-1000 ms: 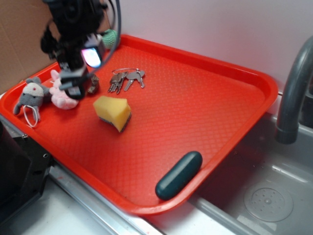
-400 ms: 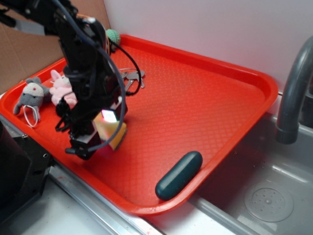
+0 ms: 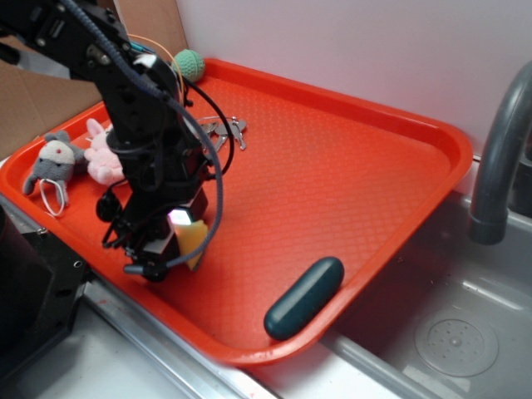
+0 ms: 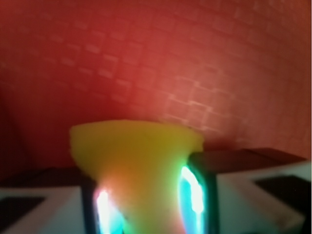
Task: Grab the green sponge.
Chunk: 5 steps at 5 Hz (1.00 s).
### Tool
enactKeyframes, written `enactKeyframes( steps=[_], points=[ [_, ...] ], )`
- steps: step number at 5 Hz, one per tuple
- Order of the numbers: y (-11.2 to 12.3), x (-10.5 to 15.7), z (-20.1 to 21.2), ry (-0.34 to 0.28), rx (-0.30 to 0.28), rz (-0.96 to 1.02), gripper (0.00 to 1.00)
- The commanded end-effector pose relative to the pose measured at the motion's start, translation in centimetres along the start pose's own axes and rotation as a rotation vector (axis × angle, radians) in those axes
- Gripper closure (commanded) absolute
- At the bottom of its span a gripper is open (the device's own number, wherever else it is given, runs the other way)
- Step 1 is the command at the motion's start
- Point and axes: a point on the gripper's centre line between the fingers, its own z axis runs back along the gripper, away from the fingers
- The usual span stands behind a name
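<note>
Toys, 2 of them, a grey mouse (image 3: 51,162) and a pink bunny (image 3: 103,155), lie at the red tray's (image 3: 349,174) left edge. Next, the gripper (image 3: 176,243) pinches the green sponge (image 3: 192,239) (yellow foam bulging between lit fingers (image 4: 192,195)) low over the tray. A dark green capsule (image 3: 304,297) lies rightward.
</note>
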Motion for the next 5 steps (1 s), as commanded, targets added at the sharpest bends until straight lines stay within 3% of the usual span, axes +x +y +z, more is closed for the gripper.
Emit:
enactKeyframes(
  steps=[1, 2, 3, 4, 5],
  points=[
    [4.6, -2.6, 8.4, -0.055, 0.016, 0.462, 1.00],
    [8.6, -5.6, 13.7, -0.136, 0.063, 0.707, 1.00],
    [8.0, -6.3, 18.9, -0.173, 0.127, 0.898, 1.00],
    [7.5, -5.2, 22.2, -0.164, 0.183, 0.912, 1.00],
    [6.8, -5.1, 21.8, -0.108, 0.163, 0.909, 1.00]
  ],
)
